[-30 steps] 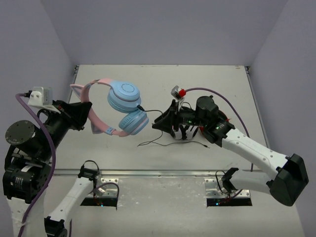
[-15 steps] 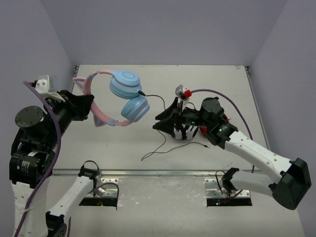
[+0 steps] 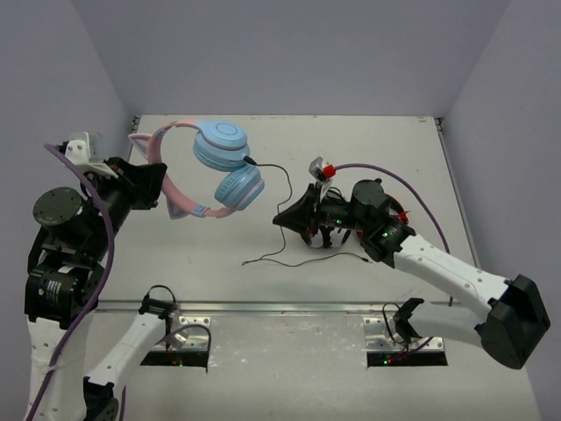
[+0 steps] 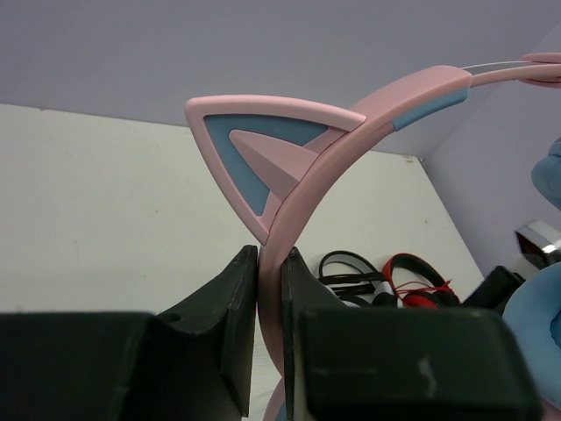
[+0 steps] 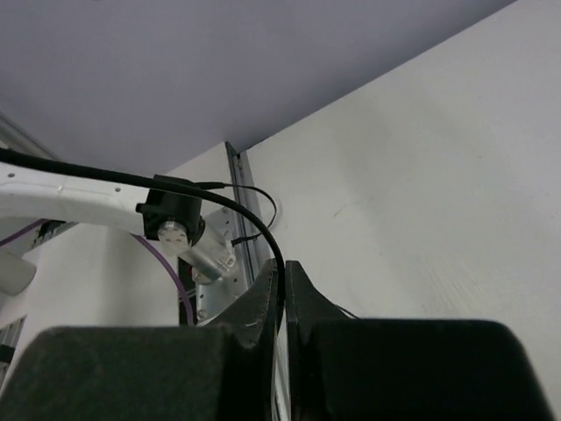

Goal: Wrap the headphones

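Plain lilac walls and a pale table [image 3: 377, 149], nothing fancy. The headphones [image 3: 219, 145] are up in the air, off the table, with the blue ear cups [image 3: 238, 186] hanging out past the left tool [image 3: 158, 184] toward the right one.

The left tool is clamped shut on the pink headband [image 4: 351, 132] just below one cat ear [image 4: 263, 149], squeezing the band from both sides. My guess is it's the anchor, holding the thing up so the cord has room to go round it.

The thin black cable [image 3: 282, 180] comes out of the cups, arcs over and drops into the right tool [image 5: 282, 279]. That one is pinched tight on it, jaws basically touching with the cord running between them. The loose tail of the cable lies on the table below and in front of that tool.

So one tool holds the body and the other handles the cord, which looks like a winding setup to me. Right behind the right tool there's a red-and-black pair [image 4: 419, 272] on the table, not part of this.
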Robot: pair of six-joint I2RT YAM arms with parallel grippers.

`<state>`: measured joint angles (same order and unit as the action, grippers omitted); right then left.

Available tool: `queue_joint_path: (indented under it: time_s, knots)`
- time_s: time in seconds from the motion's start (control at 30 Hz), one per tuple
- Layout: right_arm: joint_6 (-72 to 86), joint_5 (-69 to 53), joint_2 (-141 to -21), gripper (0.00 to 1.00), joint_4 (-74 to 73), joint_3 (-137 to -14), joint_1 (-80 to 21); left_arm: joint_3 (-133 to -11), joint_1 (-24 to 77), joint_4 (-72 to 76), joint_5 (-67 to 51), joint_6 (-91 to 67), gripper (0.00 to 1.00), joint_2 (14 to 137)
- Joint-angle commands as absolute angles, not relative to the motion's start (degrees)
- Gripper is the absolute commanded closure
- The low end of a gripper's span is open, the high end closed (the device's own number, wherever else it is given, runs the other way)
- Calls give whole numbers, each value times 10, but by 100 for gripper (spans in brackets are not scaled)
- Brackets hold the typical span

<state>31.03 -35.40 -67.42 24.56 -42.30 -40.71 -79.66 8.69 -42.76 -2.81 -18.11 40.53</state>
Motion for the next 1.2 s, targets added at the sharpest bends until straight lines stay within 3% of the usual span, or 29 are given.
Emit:
queue_joint_path:
  time_s: [0.0,0.2,0.3,0.43,0.67,0.97,1.17]
  knots:
    - [283,-270,-597,99,243,-409,-410,-744,86,-338,3,-176,100,401]
    - [176,-23,-454,99,81,-436,-410,-601,86,-270,99,-117,100,358]
    - [106,40,-433,99,8,-494,-410,-536,86,-237,49,-70,100,345]
    - [25,-17,-481,99,-92,-608,-410,-451,87,-181,-84,-52,100,320]
    - [-54,-140,-607,99,-250,-736,-412,-443,120,-174,-219,-23,100,332]
    - [-136,-100,-663,99,-302,-798,-430,-516,343,-280,-154,37,100,484]
    - [-144,-19,-684,99,-294,-774,-432,-526,422,-274,-111,33,100,506]
